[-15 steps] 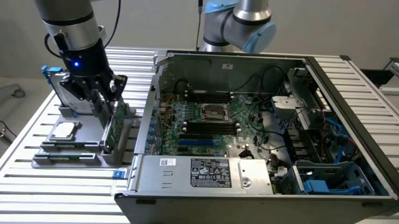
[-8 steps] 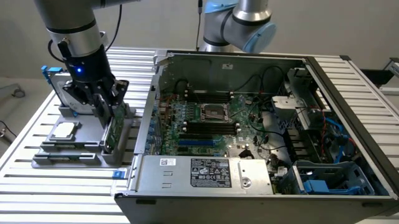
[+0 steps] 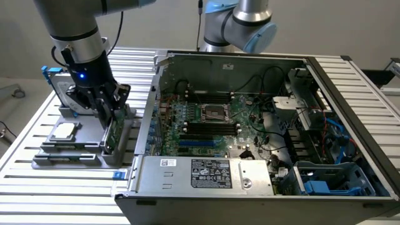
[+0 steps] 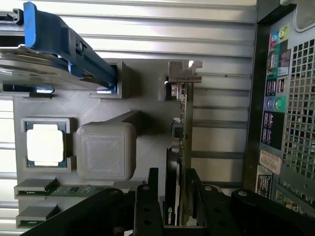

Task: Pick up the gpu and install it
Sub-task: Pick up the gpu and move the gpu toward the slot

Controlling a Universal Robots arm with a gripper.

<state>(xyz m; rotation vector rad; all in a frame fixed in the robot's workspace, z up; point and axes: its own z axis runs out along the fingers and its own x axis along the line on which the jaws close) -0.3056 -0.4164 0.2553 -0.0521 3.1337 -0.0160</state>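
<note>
Slatted metal table [image 3: 37,187]; gripper [image 4: 172,176] spread astride gpu [image 4: 178,132], seemingly untouched.

The gpu [image 4: 178,132] is green and black, the holder [image 4: 147,152] grey, the drive frame [image 4: 64,42] blue.

readable text: NVIDIA | power supply label [image 3: 211,174]: illegible | gpu [image 4: 178,142] logo: legible

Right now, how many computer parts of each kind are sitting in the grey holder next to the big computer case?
gpu: 1
hard drive in blue frame: 1
processor chip: 1
memory sticks: 2
Total: 5 parts in the grey holder
</note>
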